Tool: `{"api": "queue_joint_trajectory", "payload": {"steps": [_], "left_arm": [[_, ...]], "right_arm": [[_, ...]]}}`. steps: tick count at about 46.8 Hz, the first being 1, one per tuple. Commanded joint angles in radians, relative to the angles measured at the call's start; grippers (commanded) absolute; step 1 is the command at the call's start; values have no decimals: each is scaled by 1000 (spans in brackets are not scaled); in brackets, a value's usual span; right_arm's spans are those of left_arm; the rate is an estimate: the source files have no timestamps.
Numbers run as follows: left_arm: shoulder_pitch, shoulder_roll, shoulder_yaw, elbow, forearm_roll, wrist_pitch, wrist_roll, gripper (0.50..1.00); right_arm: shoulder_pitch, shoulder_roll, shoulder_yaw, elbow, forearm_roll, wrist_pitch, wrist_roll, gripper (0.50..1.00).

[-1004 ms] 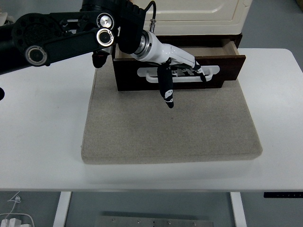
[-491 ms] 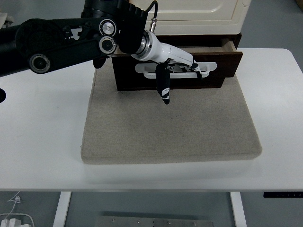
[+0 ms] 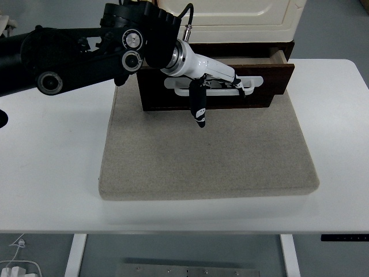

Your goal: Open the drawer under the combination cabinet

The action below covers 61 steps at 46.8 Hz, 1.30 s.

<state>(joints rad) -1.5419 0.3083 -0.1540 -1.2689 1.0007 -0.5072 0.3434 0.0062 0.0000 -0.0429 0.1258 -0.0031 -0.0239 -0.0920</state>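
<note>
1. The left arm [image 3: 75, 49] reached in from the left edge across the white bench [image 3: 52, 150].
2. Its left hand [image 3: 216, 78] lay on the drawer [image 3: 213, 86] front; the fingers [image 3: 239, 88] were hooked into the white handle [image 3: 253, 82], open and not gripping it, while the thumb [image 3: 199, 107] hung down loose.
3. The dark brown drawer stood pulled partway out beneath the cream cabinet [image 3: 242, 20], resting on the far edge of a grey mat [image 3: 207, 156].
4. No brand, label or writing could be read anywhere.
</note>
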Motion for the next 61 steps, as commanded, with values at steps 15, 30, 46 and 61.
{"api": "queue_joint_trajectory", "payload": {"steps": [15,30,46,61], "left_arm": [[11,-12,1,-1,42,12,-3,1000],[14,-20,1,-3,68,16,-7,1000],[16,-20,-7,-23,104,49,-11,1000],[16,-29,-15,-23,124,59,-11,1000]], "right_arm": [[0,0,0,0,0,-1,0,928],[0,0,0,0,0,-1,0,928],[0,0,0,0,0,-1,0,928],[0,0,0,0,0,-1,0,928]]}}
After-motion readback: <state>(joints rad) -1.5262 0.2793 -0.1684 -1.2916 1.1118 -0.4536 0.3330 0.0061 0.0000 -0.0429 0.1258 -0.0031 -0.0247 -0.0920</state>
